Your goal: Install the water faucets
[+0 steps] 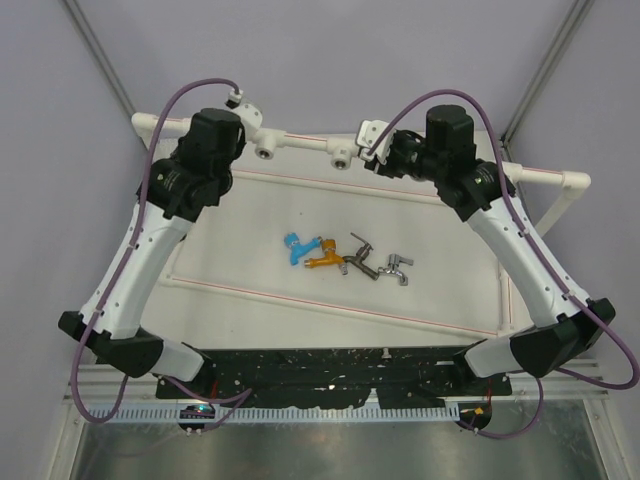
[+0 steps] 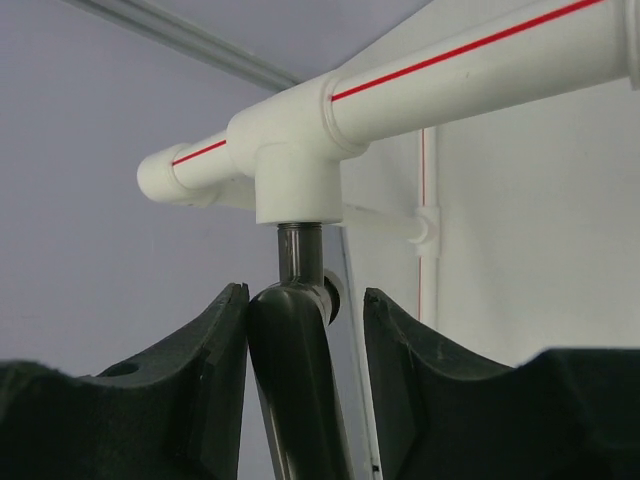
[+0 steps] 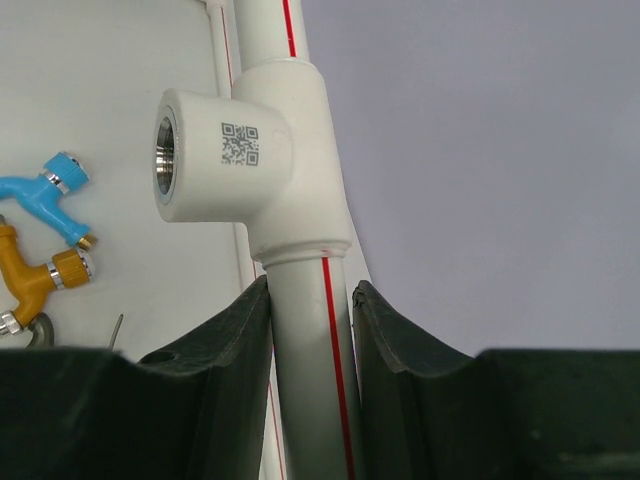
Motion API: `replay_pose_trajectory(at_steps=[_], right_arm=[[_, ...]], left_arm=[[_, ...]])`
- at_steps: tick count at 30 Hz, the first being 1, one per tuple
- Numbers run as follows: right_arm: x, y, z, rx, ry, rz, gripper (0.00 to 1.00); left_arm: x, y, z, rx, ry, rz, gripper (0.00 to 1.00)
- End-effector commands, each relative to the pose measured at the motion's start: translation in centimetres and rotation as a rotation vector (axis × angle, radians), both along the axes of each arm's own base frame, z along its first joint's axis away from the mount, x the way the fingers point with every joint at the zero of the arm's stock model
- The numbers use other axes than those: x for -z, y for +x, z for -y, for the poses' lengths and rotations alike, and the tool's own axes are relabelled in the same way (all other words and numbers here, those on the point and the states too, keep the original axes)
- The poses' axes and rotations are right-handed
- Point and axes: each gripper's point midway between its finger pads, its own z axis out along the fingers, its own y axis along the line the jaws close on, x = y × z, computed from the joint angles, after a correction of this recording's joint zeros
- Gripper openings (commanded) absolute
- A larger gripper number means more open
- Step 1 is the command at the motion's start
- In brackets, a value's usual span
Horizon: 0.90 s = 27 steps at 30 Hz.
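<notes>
Faucets: four on table (image 1: 250, 215), blue (image 1: 295, 247), orange (image 1: 325, 261), dark (image 1: 358, 250), chrome (image 1: 396, 268); one dark-grey (image 2: 298, 340) at tee (image 2: 295, 150).

Plain lavender-grey walls (image 1: 330, 50) (evenly lit) surround a white tabletop (image 1: 420, 290); thin metal posts (image 1: 99, 55) stand at its back corners.

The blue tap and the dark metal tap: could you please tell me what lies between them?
The orange tap lies between the blue tap and the dark metal tap, shown in the top view.

The pipe frame (image 3: 300, 120) is smooth, slightly glossy white plastic (its socket (image 3: 163, 150) metal-lined); the dark-grey faucet (image 2: 295, 350) looks glossy.
</notes>
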Motion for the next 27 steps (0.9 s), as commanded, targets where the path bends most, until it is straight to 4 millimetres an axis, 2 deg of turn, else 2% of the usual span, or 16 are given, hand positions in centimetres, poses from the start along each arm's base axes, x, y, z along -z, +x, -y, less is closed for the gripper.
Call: replay_pose_trajectory(at_steps=[1, 3, 6, 9, 10, 13, 18, 23, 27], right_arm=[[6.3, -1.1, -2.8, -0.06, 0.013, -0.256, 0.05], [6.3, -1.1, -2.8, -0.06, 0.01, -0.256, 0.05], [6.3, -1.0, -2.7, -0.059, 0.011, -0.256, 0.05], [6.2, -1.1, -2.7, -0.06, 0.012, -0.255, 0.05], [6.4, -1.0, -2.8, -0.063, 0.011, -0.258, 0.05], [6.3, -1.0, -2.8, -0.063, 0.013, -0.258, 0.05], [6.3, -1.0, -2.8, -0.063, 0.014, -0.257, 0.05], [6.1, -1.2, -2.9, -0.068, 0.018, -0.256, 0.05], [6.0, -1.3, -2.8, -0.068, 0.018, -0.252, 0.05]], left_arm=[[9.6, -2.2, 10.1, 0.379, 0.086, -0.342, 0.1], [9.1, -2.6, 11.3, 0.426, 0.107, -0.317, 0.15], [6.2, -2.4, 11.6, 0.406, 0.064, -0.211, 0.34], [1.2, -2.1, 10.4, 0.343, -0.006, -0.034, 0.56], [-0.3, -2.2, 10.0, 0.329, -0.027, 0.021, 0.66], [-2.8, -2.8, 8.7, 0.322, -0.038, 0.104, 0.82], [-4.1, -3.5, 6.8, 0.235, -0.055, 0.137, 0.9], [-3.9, -2.9, 2.6, 0.002, -0.157, 0.132, 0.92], [-3.5, -2.2, 0.4, -0.099, -0.162, 0.141, 0.91]])
